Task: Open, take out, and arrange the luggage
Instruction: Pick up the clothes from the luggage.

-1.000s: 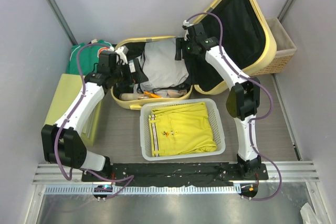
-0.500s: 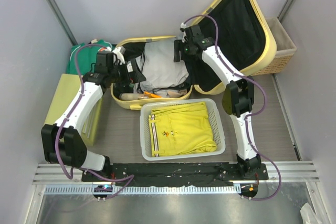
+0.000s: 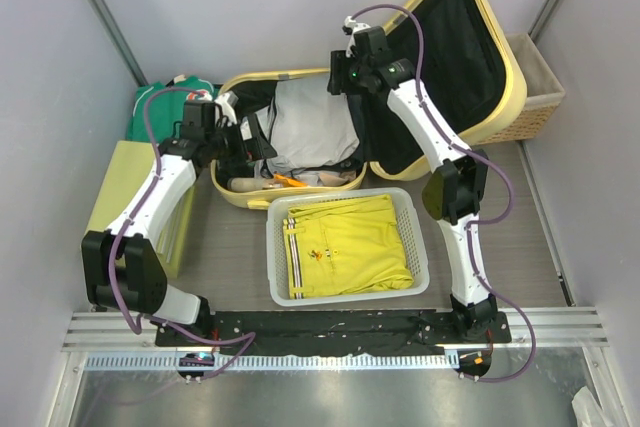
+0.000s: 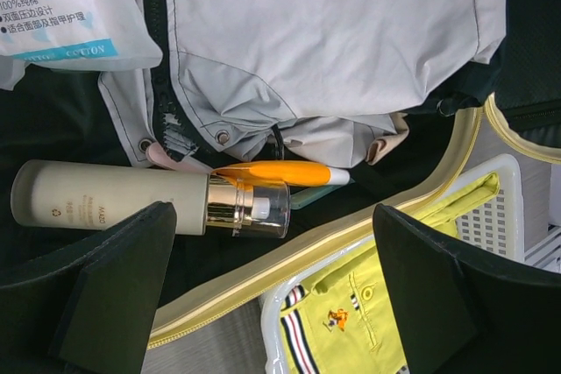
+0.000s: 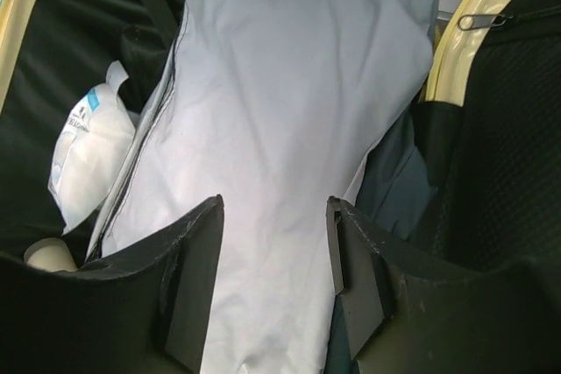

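Luggage [image 3: 460, 37] lies open beneath both claws, its lid leaning back just beyond the right claw [image 5: 273, 216]. That claw hangs with its jaws partly apart and nothing between them, directly above a grey jacket [image 5: 289, 85]. The left claw [image 4: 273, 234] is spread wide and empty, over a pale pump bottle [image 4: 105, 203] and an orange pen [image 4: 272, 172] near the case's front rim.

The shell looks stiff and bulky, likely too heavy to lift by one claw; its rim is the place to take it. The jacket should be soft and light, best pinched at a raised fold. The bottle looks smooth and may roll, so its middle is the safer grip.

Count:
- One case.
- One jacket.
- One bottle.
- One pen.
- One white packet [image 5: 88, 155] to the right claw's left.
- One white basket [image 3: 420, 247] nearer the arm bases, holding one folded yellow shirt [image 3: 350, 247].
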`<act>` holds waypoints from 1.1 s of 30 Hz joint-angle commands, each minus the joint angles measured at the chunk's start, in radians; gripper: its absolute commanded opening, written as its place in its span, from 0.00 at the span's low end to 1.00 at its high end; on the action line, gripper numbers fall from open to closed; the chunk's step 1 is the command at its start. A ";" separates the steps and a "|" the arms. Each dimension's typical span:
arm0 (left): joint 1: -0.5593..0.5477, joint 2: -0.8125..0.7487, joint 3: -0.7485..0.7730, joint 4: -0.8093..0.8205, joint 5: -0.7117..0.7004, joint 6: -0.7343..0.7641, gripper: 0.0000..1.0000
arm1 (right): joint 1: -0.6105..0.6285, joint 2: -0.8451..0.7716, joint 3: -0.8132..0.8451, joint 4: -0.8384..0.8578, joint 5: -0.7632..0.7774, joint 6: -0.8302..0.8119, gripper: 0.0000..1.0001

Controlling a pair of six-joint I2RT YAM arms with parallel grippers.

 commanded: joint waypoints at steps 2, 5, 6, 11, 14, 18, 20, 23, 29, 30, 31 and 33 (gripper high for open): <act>0.015 -0.002 -0.009 0.015 0.025 0.019 1.00 | -0.019 0.051 0.035 0.028 0.022 0.003 0.57; 0.020 0.001 -0.014 0.021 0.024 0.017 1.00 | -0.022 0.065 0.030 0.028 0.013 0.006 0.57; 0.021 0.003 -0.015 0.021 0.025 0.017 1.00 | -0.022 0.071 0.027 0.028 0.012 0.006 0.57; 0.024 0.012 -0.017 0.029 0.030 0.014 1.00 | -0.024 0.079 0.012 0.030 0.001 0.014 0.57; 0.024 0.012 -0.023 0.030 0.030 0.013 0.99 | -0.024 0.088 -0.002 0.031 -0.007 0.017 0.57; 0.024 0.015 -0.034 0.038 0.030 0.014 1.00 | -0.024 0.102 -0.019 0.040 -0.062 0.037 0.57; 0.026 0.019 -0.035 0.041 0.030 0.014 1.00 | -0.022 0.111 -0.028 0.060 -0.096 0.051 0.57; 0.027 0.030 -0.038 0.042 0.033 0.014 1.00 | -0.013 0.122 -0.025 0.079 -0.137 0.065 0.58; 0.030 0.033 -0.044 0.033 0.024 0.024 1.00 | 0.002 0.070 -0.037 0.077 -0.125 0.057 0.69; 0.032 0.035 -0.044 0.032 0.021 0.027 1.00 | 0.002 0.053 -0.043 0.076 -0.119 0.051 0.72; 0.033 0.035 -0.043 0.033 0.022 0.025 1.00 | 0.002 0.018 -0.048 0.073 -0.108 0.046 0.76; 0.033 0.036 -0.044 0.032 0.024 0.027 1.00 | 0.002 -0.021 -0.069 0.065 -0.076 0.023 0.78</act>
